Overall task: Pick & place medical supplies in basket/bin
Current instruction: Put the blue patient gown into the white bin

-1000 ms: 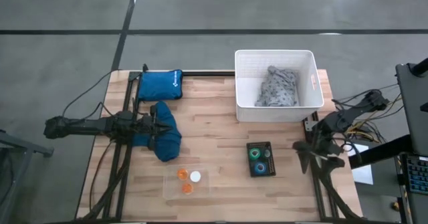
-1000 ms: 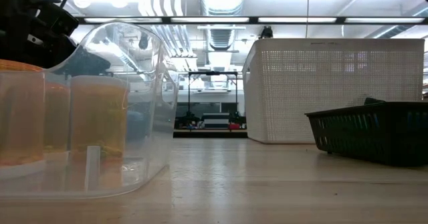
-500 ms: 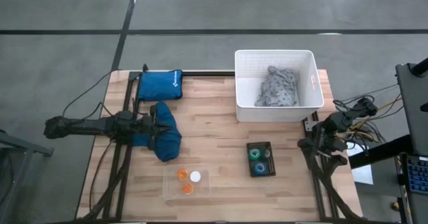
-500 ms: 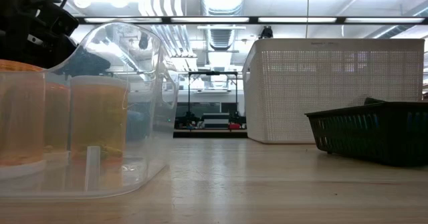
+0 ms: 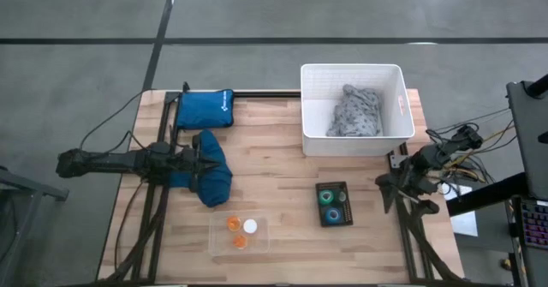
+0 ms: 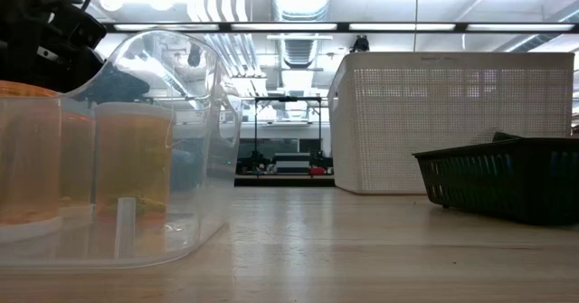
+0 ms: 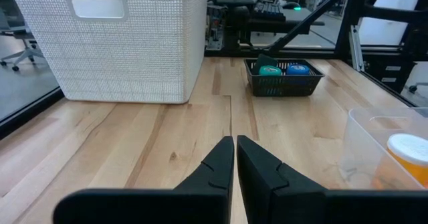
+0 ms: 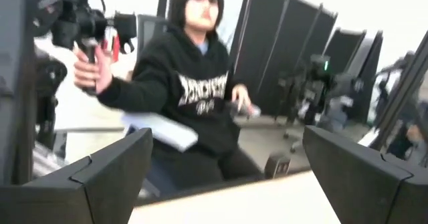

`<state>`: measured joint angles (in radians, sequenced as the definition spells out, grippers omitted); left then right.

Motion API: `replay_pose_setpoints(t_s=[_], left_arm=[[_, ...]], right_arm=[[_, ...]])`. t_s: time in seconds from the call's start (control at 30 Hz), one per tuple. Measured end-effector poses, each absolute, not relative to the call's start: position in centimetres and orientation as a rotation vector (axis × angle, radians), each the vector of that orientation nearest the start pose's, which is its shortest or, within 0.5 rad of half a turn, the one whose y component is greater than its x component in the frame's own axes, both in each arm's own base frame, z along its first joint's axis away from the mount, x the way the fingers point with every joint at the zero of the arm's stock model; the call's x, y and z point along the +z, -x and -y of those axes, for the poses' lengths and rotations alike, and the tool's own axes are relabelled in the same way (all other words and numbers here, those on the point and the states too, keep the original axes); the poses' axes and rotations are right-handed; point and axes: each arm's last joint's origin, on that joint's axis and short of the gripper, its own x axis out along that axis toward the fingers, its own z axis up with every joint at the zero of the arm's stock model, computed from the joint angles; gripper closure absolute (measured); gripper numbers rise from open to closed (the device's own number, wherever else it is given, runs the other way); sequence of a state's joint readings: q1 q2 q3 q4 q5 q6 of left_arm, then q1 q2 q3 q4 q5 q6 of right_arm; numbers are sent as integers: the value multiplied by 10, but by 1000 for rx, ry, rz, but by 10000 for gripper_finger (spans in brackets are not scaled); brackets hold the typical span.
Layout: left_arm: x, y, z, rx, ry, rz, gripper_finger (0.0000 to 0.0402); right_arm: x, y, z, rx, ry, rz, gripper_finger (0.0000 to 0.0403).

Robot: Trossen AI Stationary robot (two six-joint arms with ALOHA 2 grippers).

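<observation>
Two grippers, only one has moved. The right gripper (image 5: 387,189) has shuffled a little along the table (image 5: 274,176) edge over the last second. Its fingers (image 8: 107,177) are spread wide, hold nothing, and face a person (image 8: 194,90) in the room. The left gripper (image 5: 203,161) hasn't budged. Its fingers (image 7: 217,158) are pressed together and we see nothing between the tips. The supplies sit where they were, so we judge no progress this second.

Outward from the left gripper:
- 1 dark blue cloth (image 5: 216,184) directly under it, on the table. No fold is pinched.
- 1 pouch (image 5: 204,109) close beside it, not ours to move.
- 1 clear tray (image 5: 218,236) close on its other side, holding 3 orange (image 5: 233,224) (image 5: 239,241) pill bottles, 1 with its white (image 5: 250,226) cap up.
- 1 small dark basket (image 5: 319,203) farther ahead, nearer the right gripper, holding 2 tape rolls: green (image 5: 326,197) and blue (image 5: 334,213).
- 1 bin (image 5: 351,144) well ahead and off to the pouch side, holding 1 grey cloth (image 5: 355,114).

By our count, one of seven supplies is in the bin. Six are still out: the blue cloth, 3 pill bottles and 2 rolls.
</observation>
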<state>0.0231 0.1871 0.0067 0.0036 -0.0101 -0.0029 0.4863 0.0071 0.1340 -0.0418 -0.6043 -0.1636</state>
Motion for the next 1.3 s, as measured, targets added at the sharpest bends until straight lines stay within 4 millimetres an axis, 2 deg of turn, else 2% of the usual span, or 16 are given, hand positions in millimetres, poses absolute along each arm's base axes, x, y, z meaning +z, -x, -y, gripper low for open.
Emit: replay_pose_setpoints(t_s=[0.5, 1.3], left_arm=[[151, -108, -3, 33, 1, -177, 376], [151, -108, -3, 33, 1, -177, 376]], right_arm=[[174, -73, -57, 1083, 213, 102, 19], [171, -75, -58, 1088, 178, 48, 19]])
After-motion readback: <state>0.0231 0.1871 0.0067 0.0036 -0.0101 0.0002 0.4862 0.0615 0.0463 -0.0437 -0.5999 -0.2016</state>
